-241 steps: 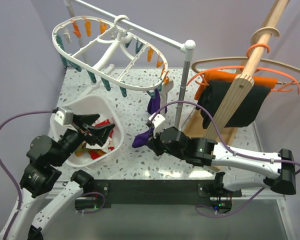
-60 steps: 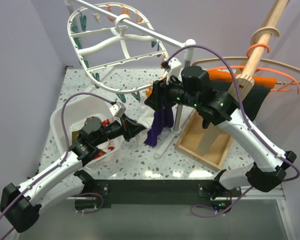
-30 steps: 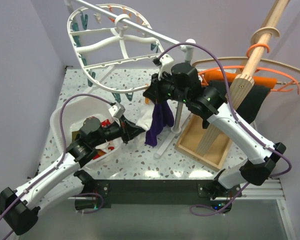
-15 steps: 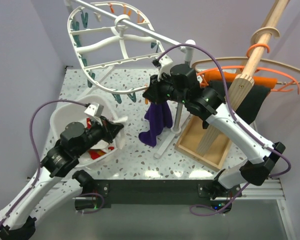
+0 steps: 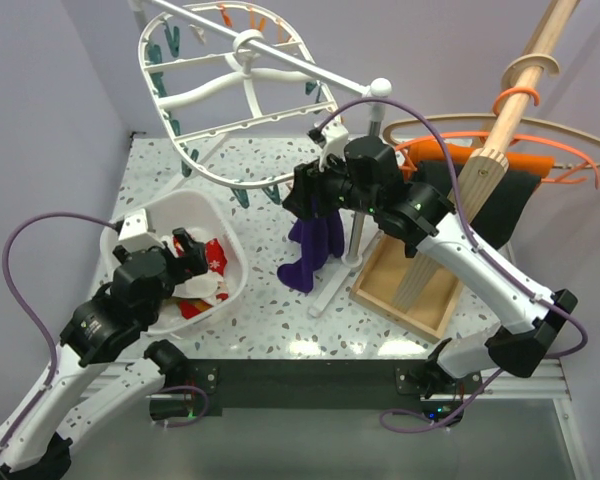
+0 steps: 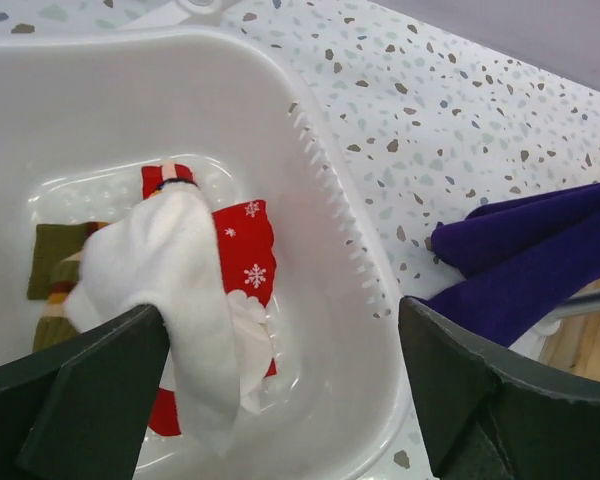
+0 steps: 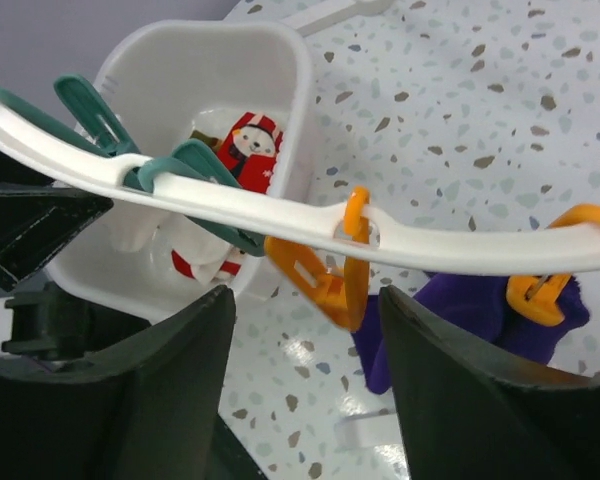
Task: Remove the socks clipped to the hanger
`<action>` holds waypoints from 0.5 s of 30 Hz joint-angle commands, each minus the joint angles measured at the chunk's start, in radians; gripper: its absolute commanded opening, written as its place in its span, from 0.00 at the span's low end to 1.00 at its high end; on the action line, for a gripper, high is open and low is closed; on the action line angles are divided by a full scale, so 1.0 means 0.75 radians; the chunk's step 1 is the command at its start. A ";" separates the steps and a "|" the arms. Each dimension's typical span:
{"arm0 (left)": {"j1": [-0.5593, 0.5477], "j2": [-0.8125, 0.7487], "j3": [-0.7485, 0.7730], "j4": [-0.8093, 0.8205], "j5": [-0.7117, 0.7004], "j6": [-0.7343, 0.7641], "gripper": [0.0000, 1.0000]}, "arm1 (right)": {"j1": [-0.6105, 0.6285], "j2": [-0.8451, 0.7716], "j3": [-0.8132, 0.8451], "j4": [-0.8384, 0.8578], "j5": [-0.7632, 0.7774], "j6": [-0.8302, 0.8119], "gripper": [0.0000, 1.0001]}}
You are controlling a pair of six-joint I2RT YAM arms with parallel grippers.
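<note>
The white oval hanger (image 5: pixel 242 88) hangs from a rail, its rim (image 7: pixel 280 215) crossing the right wrist view with teal clips (image 7: pixel 212 168). My right gripper (image 7: pixel 305 300) is open just under that rim, with an orange clip (image 7: pixel 330 282) dangling between its fingers. A dark purple sock (image 5: pixel 315 245) hangs below the rim, at another orange clip (image 7: pixel 540 295). My left gripper (image 6: pixel 280 330) is open over the white basin (image 6: pixel 330 200). A white sock (image 6: pixel 185 300) drapes loosely against its left finger. Red snowflake socks (image 6: pixel 248 250) and an olive striped sock (image 6: pixel 55 262) lie in the basin.
The hanger stand's white pole (image 5: pixel 358 215) rises just right of the purple sock. A wooden rack (image 5: pixel 480 190) with black and orange cloths and thin curved hangers (image 5: pixel 540 140) fills the right side. Its wooden base (image 5: pixel 405 285) sits on the speckled table (image 5: pixel 270 310).
My left gripper has pulled back from beside the purple sock to over the basin, carrying the white sock, and has opened. My right gripper has opened under the hanger rim.
</note>
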 commanded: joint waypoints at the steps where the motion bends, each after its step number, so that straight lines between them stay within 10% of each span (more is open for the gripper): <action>1: -0.003 -0.051 0.008 0.006 -0.060 -0.052 1.00 | 0.012 -0.067 -0.021 -0.097 0.010 0.020 0.78; 5: -0.003 -0.069 0.003 0.167 0.138 0.038 1.00 | 0.065 -0.188 -0.096 -0.114 0.069 0.048 0.99; 15: -0.003 -0.085 -0.136 0.459 0.481 0.031 1.00 | 0.221 -0.464 -0.466 0.001 0.039 0.153 0.99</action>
